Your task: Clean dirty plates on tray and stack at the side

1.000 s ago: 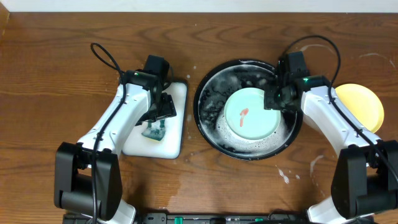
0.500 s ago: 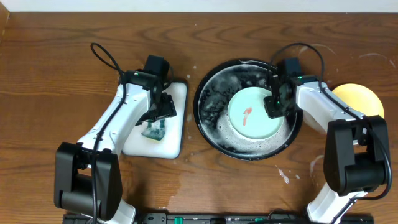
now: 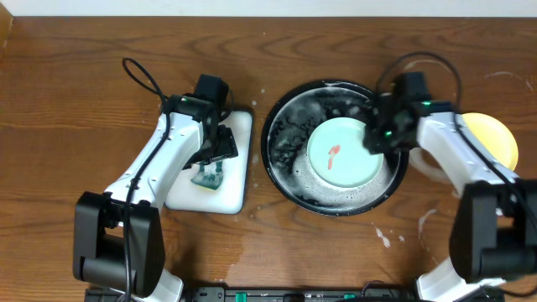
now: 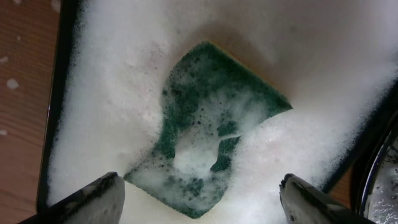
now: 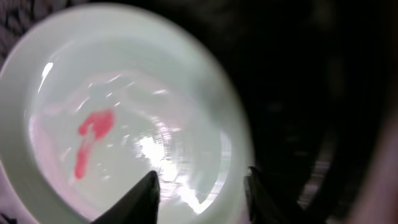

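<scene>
Over the streaked wood tabletop (image 3: 75, 101), left gripper (image 4: 202, 193) gapes empty above sponge (image 4: 205, 106); right gripper (image 5: 200, 177) half-open, empty, over plate (image 5: 124, 112).

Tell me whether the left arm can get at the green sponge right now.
Probably yes. The left gripper hangs open right above the sponge, which lies uncovered in foam on the black tray, with nothing between them.

The tray (image 3: 277, 155) (rim raised all round) and right arm (image 3: 457, 155) crowd the mint plate (image 3: 340, 159).
</scene>
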Robot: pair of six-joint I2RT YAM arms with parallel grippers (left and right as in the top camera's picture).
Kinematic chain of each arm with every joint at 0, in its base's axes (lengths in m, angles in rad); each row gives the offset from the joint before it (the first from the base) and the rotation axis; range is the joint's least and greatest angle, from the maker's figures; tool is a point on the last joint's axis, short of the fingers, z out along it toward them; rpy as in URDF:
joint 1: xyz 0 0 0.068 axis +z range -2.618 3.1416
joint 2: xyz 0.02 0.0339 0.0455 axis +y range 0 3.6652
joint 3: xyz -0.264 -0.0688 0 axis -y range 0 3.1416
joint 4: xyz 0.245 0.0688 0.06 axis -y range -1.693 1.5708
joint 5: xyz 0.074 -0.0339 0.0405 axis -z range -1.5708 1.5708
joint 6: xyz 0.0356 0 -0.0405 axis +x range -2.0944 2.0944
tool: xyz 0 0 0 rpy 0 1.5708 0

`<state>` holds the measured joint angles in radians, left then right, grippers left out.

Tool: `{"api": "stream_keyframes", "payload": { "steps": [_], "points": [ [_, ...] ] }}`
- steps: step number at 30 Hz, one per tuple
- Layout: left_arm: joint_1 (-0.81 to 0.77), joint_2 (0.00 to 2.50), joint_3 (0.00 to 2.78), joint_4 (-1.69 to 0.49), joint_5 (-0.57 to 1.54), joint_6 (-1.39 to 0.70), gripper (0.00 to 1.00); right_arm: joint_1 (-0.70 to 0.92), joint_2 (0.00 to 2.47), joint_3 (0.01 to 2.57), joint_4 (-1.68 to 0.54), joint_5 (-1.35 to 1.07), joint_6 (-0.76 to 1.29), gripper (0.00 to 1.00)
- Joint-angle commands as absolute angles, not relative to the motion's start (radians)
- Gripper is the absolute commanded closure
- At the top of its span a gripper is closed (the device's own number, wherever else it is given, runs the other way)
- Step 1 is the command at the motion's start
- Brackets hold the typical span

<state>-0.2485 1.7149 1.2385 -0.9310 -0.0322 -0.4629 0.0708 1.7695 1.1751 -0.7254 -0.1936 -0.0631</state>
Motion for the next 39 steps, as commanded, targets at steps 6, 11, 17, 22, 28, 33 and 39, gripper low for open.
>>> {"api": "stream_keyframes", "payload": {
  "steps": [6,11,17,22,28,33,39],
  "points": [
    [-0.245,1.719,1.24,-0.933,-0.041,-0.453,0.18,0.0,1.8,1.166,-0.706,-0.145,-0.039,0.59],
    [-0.245,1.719,1.24,-0.892,-0.024,-0.458,0.18,0.023,1.876,1.163,-0.712,-0.174,-0.039,0.7],
    [-0.245,1.719,1.24,-0.98,0.046,-0.456,0.18,0.033,1.916,1.163,-0.714,-0.207,-0.014,0.99],
    [-0.245,1.719,1.24,-1.04,0.045,-0.44,0.18,0.03,1.9,1.163,-0.741,-0.207,0.232,0.99],
    [-0.245,1.719,1.24,-1.061,0.045,-0.382,0.18,0.043,1.863,1.163,-0.778,-0.162,0.366,0.99],
    [-0.245,1.719,1.24,-1.015,0.033,-0.374,0.18,0.062,1.865,1.163,-0.759,-0.067,0.225,0.99],
    [-0.245,1.719,1.184,-0.88,-0.046,-0.374,0.18,0.092,1.865,1.163,-0.747,-0.067,0.088,0.99]
  ]
}}
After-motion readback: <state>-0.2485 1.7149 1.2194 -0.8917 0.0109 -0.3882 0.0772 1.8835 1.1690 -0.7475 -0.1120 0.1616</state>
